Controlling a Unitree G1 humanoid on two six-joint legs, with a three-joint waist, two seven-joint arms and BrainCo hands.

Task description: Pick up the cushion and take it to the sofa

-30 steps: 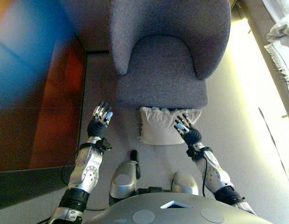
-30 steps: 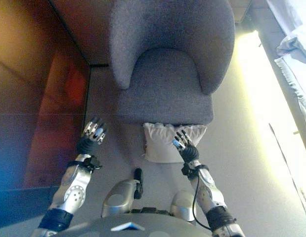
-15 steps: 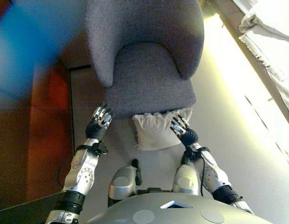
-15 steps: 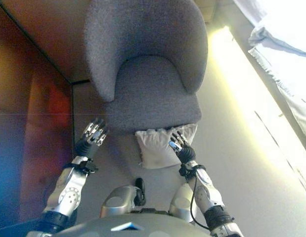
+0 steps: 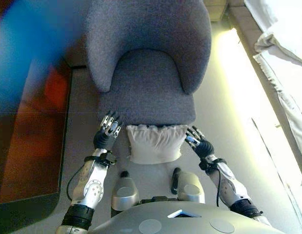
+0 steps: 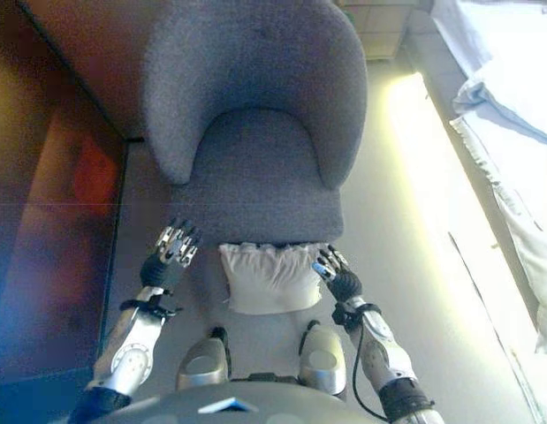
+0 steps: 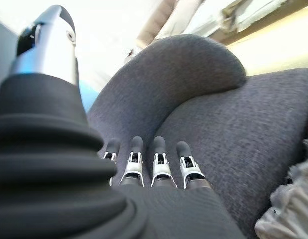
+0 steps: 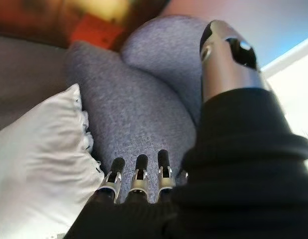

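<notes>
A white frilled cushion (image 5: 154,143) lies on the grey floor, against the front edge of a grey upholstered armchair (image 5: 147,63). It also shows in the right wrist view (image 8: 39,164). My left hand (image 5: 106,132) is open just left of the cushion, apart from it, fingers pointing at the chair's front. My right hand (image 5: 199,143) is open just right of the cushion, close to its right edge. Both wrist views show straight fingers (image 7: 158,164) with the chair seat (image 8: 139,114) past them. Neither hand holds anything.
A dark reddish-brown panel (image 5: 29,122) runs along the left side. White cloth (image 5: 282,58) hangs along the right, beside a brightly lit strip of floor (image 5: 238,97). Grey floor lies on both sides of the chair.
The camera has shifted. The cushion now sits centred between my hands: the left hand is closer to its left edge, and the right hand has moved off it to beside its right edge.
</notes>
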